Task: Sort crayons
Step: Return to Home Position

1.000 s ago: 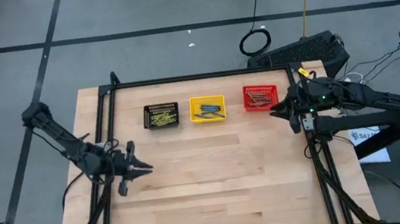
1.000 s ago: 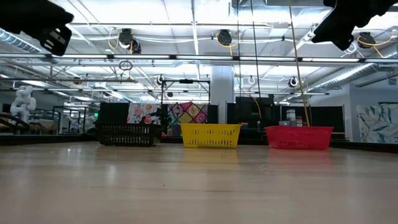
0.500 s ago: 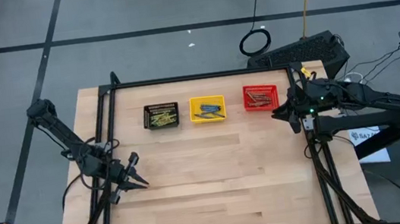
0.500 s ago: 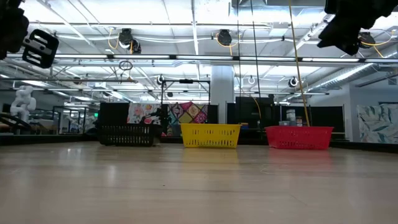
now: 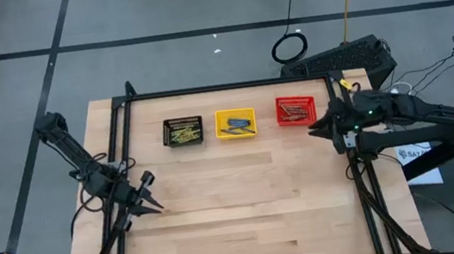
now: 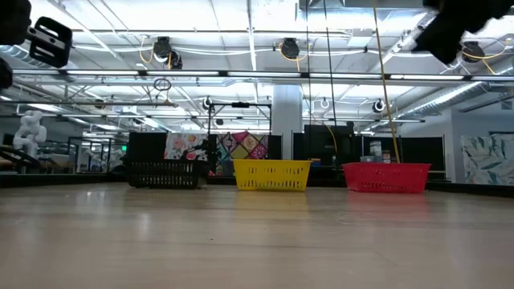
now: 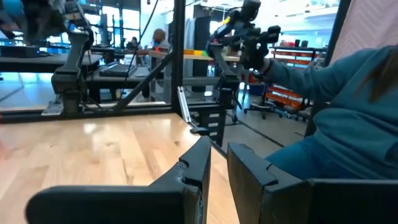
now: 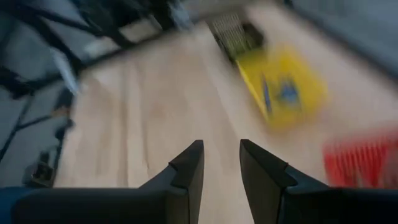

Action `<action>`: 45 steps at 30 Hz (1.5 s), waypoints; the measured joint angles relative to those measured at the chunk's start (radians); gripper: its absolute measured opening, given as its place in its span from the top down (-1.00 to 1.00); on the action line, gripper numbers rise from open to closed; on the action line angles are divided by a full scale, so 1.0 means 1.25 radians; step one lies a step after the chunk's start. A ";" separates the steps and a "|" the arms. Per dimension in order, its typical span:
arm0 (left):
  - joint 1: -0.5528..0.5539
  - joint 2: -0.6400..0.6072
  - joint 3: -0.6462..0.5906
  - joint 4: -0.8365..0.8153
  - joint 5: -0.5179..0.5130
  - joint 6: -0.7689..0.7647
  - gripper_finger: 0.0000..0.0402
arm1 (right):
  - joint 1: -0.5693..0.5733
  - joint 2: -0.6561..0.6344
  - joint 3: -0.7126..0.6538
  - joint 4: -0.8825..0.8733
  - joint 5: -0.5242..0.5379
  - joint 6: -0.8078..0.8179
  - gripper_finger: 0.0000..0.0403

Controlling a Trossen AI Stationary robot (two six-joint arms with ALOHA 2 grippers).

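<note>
Three baskets are standing in a row near the far edge of the table (image 5: 248,224): a black basket (image 5: 168,134), a yellow basket (image 5: 234,113) and a red basket (image 5: 293,100).

**Crayons.** All the crayons in view are lying inside the baskets. The olive-yellow crayons (image 5: 184,134) are lying in the black one, the blue crayons (image 5: 237,127) in the yellow one, and the brownish-red crayons (image 5: 295,114) in the red one. No loose crayon is showing on the bare wood.

**Left gripper.** The left gripper (image 5: 152,194) is hovering over the table's left side, well apart from the baskets. Its fingers (image 7: 198,163) are standing slightly apart and pinching nothing.

**Right gripper.** The right gripper (image 5: 314,128) is hanging just beside the red basket, at the table's right edge. Its fingers (image 8: 189,165) are likewise spread and empty.

**Surroundings.** A person's teal sleeve (image 7: 336,106) is showing beyond the table in the left wrist view.

**Step in hand.** The sorting appears complete, so the arms are most likely going to their rest poses.

**Next move.** No grasp is called for. Each arm need only fold back toward its own side, and the right one should pass clear of the red basket's rim.
</note>
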State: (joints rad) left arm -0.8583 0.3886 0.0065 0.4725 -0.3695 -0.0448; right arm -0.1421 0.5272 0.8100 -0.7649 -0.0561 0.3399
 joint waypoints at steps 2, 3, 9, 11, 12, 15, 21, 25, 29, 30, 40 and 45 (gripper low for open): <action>-0.003 -0.006 0.000 -0.004 0.000 0.000 0.71 | 0.012 -0.013 -0.016 0.115 -0.032 -0.077 0.55; -0.005 -0.007 0.000 -0.005 0.000 0.000 0.71 | 0.019 -0.021 -0.027 0.163 -0.057 -0.110 0.55; -0.007 -0.006 0.000 -0.010 -0.001 0.000 0.71 | 0.046 -0.093 -0.143 0.344 -0.103 -0.166 0.55; -0.007 -0.006 0.000 -0.010 -0.001 0.000 0.71 | 0.051 -0.124 -0.198 0.371 -0.102 -0.151 0.55; -0.007 -0.006 0.000 -0.010 -0.001 0.000 0.71 | 0.055 -0.141 -0.226 0.378 -0.103 -0.140 0.55; -0.007 -0.006 0.000 -0.009 -0.001 -0.001 0.71 | 0.062 -0.193 -0.309 0.422 -0.103 -0.114 0.55; -0.007 -0.006 -0.001 -0.008 -0.001 -0.002 0.71 | 0.081 -0.297 -0.493 0.597 -0.105 -0.147 0.55; -0.007 -0.006 -0.001 -0.008 -0.001 -0.044 0.71 | 0.084 -0.353 -0.580 0.669 -0.104 -0.155 0.55; -0.007 -0.006 -0.001 -0.008 -0.001 -0.070 0.71 | 0.084 -0.383 -0.618 0.689 -0.101 -0.153 0.55; -0.007 -0.006 -0.001 -0.008 -0.001 -0.069 0.71 | 0.084 -0.389 -0.621 0.684 -0.101 -0.157 0.55; -0.007 -0.006 -0.001 -0.094 -0.001 -0.068 0.71 | 0.084 -0.388 -0.625 0.647 -0.098 -0.206 0.55; -0.007 -0.006 -0.001 -0.122 -0.001 -0.084 0.71 | 0.084 -0.382 -0.634 0.648 -0.098 -0.206 0.55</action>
State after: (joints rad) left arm -0.8665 0.3813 0.0048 0.3196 -0.3710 -0.1501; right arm -0.0372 0.0497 0.0174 0.0454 -0.1780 0.0822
